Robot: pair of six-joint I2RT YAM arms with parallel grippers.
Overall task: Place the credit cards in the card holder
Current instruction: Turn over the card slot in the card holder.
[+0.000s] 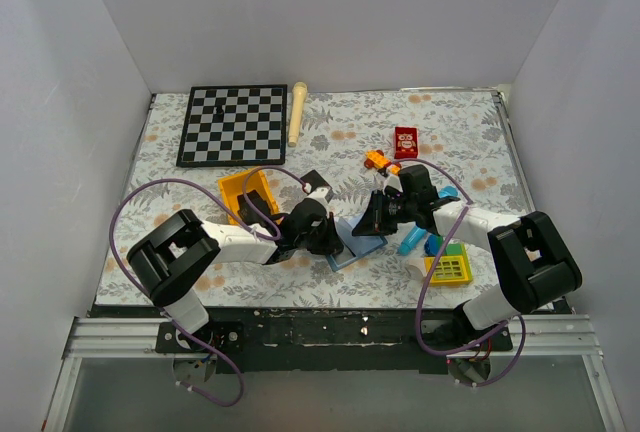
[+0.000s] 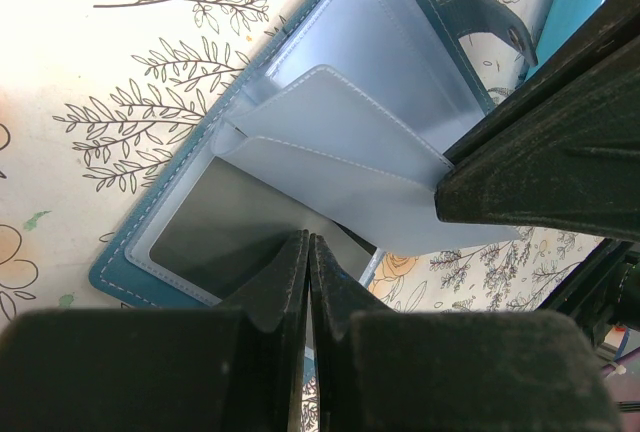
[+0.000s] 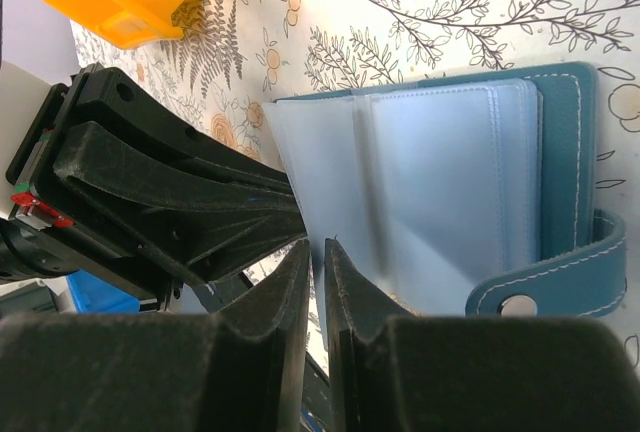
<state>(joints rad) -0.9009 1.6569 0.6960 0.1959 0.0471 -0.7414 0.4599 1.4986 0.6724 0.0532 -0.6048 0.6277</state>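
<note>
Arms (image 1: 235,240) bent inward at card holder (image 1: 362,246), left tool (image 2: 308,242) closed, right tool (image 3: 318,247) pinching it.

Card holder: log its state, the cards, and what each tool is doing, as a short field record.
card holder: lying open on the floral table, clear sleeves facing up, snap tab unfastened
credit card: one dark card shows inside the pocket against the cover; no second card visible
left tool: shut, tips at that card's edge
right tool: closed on one lifted sleeve, holding it up
task status: not finished as far as visible
</note>
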